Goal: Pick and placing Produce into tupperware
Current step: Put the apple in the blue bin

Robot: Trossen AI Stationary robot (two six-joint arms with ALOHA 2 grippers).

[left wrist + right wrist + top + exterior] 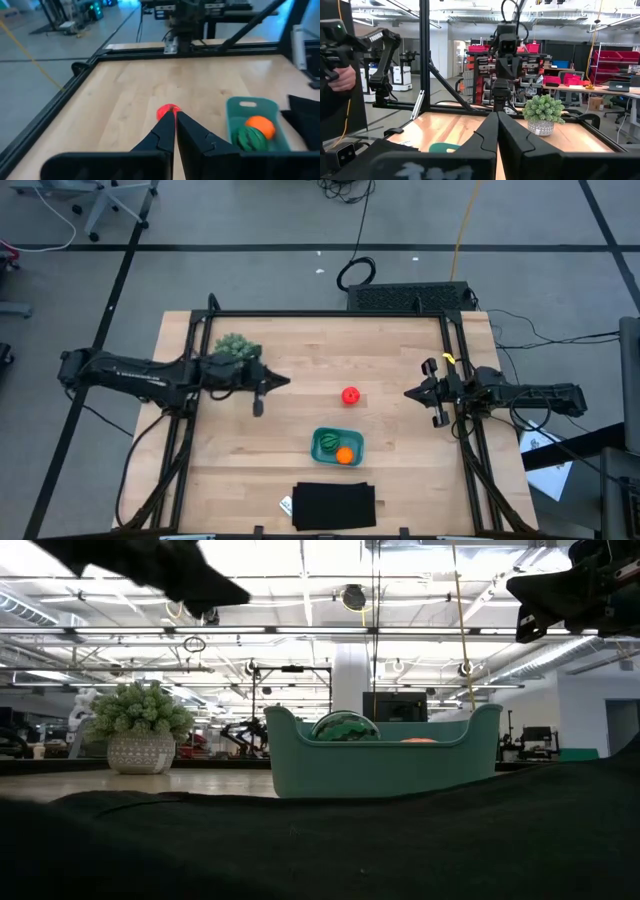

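Note:
The teal tupperware (338,446) rests on the table's near middle and holds the striped green piece (328,444) and the orange piece (344,455); both also show inside the tub (252,122) in the left wrist view. The red piece (350,395) lies alone on the wood, beyond the tub. My left gripper (284,381) is shut and empty, raised above the table to the left of the red piece (167,111). My right gripper (410,393) is shut and empty at the table's right side.
A bushy green plant in a pot (237,347) stands at the back left, close beside my left arm. A flat black rectangle (334,506) lies at the near edge, with a small white tag (286,505) beside it. A person's hand (337,77) shows beyond the table.

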